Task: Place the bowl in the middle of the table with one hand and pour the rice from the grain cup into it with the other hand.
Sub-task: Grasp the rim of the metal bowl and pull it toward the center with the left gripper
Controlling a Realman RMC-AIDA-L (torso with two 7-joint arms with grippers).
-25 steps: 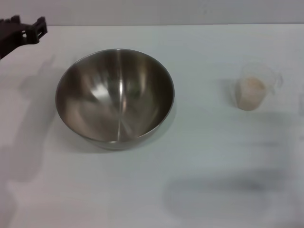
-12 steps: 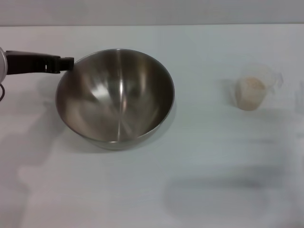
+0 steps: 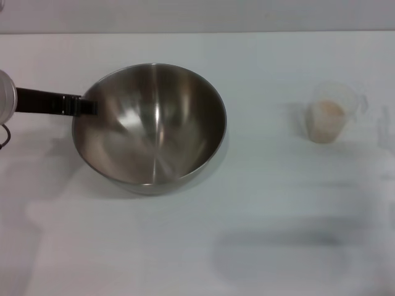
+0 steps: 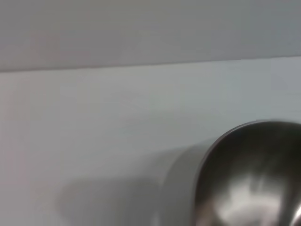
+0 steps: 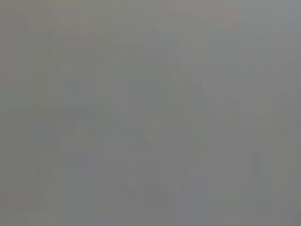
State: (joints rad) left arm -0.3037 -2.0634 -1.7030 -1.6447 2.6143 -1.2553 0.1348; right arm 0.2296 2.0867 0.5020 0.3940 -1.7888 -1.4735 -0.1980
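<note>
The large steel bowl (image 3: 154,123) stands on the white table (image 3: 259,216), left of the middle, with nothing inside. Its rim also shows in the left wrist view (image 4: 254,179). My left gripper (image 3: 89,106) reaches in from the left edge, and its dark tip is at the bowl's left rim. The small clear grain cup (image 3: 333,114) stands upright to the right, well apart from the bowl, with pale rice (image 3: 326,120) in it. My right gripper is out of view; the right wrist view shows only flat grey.
The table's far edge (image 3: 247,32) runs across the top of the head view, with a grey wall behind. Only the bowl and the cup stand on the table.
My left gripper has come in from the far left corner to the bowl's left rim, and in the last half second shifted slightly down and right. Bowl and cup have not moved.
</note>
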